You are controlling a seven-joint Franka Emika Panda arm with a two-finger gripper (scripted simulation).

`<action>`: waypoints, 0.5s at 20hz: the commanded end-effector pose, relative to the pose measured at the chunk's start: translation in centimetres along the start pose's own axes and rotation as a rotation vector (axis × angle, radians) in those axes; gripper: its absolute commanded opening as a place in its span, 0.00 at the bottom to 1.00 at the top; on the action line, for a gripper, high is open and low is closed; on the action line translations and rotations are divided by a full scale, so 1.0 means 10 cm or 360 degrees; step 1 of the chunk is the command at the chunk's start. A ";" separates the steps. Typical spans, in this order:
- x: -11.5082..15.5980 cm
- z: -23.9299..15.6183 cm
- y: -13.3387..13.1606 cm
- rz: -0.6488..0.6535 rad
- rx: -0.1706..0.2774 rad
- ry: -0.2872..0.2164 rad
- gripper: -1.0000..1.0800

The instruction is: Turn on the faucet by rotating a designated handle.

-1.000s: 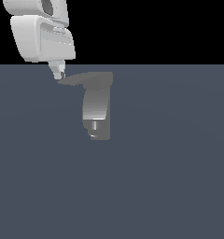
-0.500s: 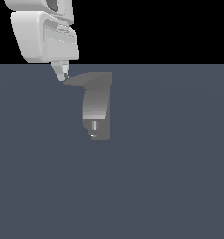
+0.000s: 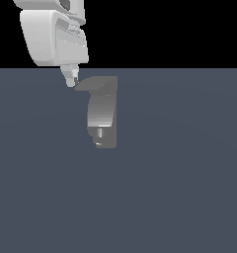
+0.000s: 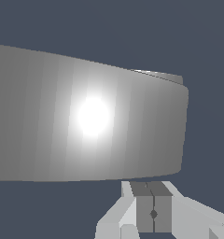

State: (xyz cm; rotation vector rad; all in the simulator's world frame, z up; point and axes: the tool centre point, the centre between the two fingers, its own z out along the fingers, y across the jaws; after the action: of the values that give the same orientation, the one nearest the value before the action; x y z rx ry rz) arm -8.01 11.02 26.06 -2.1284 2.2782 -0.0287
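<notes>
One flat slate-blue floor (image 3: 179,188) under a plain black background. One faucet (image 3: 101,116) stands near the middle, its single handle (image 3: 93,84) pointing to the exterior view's left. One white gripper (image 3: 72,79) touches that tip; can't tell how wide it's open.

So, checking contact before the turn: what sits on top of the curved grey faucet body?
The flat dark grey handle lies across the faucet body, with the white gripper at its pointed tip. Actual contact is hidden.
</notes>
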 end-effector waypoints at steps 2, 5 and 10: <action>0.28 0.04 0.01 0.0033 -0.0017 0.0003 0.00; 0.43 0.06 0.03 0.0034 -0.0023 0.0004 0.00; 0.70 0.08 0.07 0.0037 -0.0034 0.0006 0.00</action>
State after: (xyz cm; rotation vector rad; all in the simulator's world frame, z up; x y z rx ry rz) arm -8.77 6.60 26.08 -2.1433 2.2696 -0.0311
